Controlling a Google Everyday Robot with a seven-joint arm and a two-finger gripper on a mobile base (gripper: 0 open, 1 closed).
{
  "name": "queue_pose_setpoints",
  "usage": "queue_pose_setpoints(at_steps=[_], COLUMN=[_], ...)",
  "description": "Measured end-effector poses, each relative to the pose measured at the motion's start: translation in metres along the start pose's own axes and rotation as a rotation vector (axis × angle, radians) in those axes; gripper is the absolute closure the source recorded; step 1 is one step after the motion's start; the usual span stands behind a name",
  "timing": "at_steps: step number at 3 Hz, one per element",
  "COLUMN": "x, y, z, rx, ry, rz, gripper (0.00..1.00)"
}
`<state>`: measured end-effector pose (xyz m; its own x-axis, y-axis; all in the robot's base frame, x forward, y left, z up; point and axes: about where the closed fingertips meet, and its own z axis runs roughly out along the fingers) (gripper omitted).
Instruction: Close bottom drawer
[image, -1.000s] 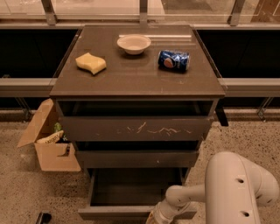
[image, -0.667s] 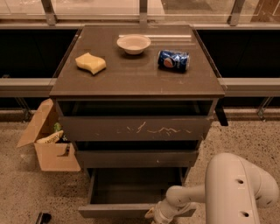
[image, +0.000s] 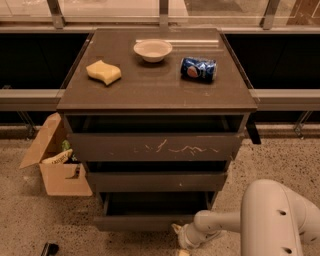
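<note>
The bottom drawer (image: 135, 223) is the lowest of three in a dark grey-brown cabinet. It stands partly open, its plain front a short way out from the cabinet and its dark inside showing behind it. My gripper (image: 179, 240) is at the bottom of the view, right at the right part of the drawer's front. The white arm (image: 270, 220) reaches in from the lower right. The middle drawer (image: 155, 181) sits a little out, and the scratched top drawer (image: 155, 146) sits further out above it.
On the cabinet top (image: 160, 87) lie a yellow sponge (image: 103, 72), a white bowl (image: 153, 50) and a blue can (image: 199, 68) on its side. An open cardboard box (image: 57, 170) stands on the floor to the cabinet's left. A small dark object (image: 49, 248) lies at the bottom left.
The bottom drawer has slid inward toward the cabinet. My gripper and arm have moved forward with its front.
</note>
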<state>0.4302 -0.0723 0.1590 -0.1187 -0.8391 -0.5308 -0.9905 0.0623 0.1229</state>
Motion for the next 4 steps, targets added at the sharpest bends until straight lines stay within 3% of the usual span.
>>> queue_pose_setpoints(at_steps=[1,2,3,4], x=[0.004,0.008,0.008,0.022], y=[-0.022,-0.054,-0.054,-0.079], z=[-0.004,-0.013,-0.013,-0.028], rx=[0.029,0.027,0.027,0.141], ry=[-0.024,-0.063,-0.063,-0.06], rz=[0.003,-0.006,-0.006,-0.004], gripper=[0.0,0.0,0.0,0.0])
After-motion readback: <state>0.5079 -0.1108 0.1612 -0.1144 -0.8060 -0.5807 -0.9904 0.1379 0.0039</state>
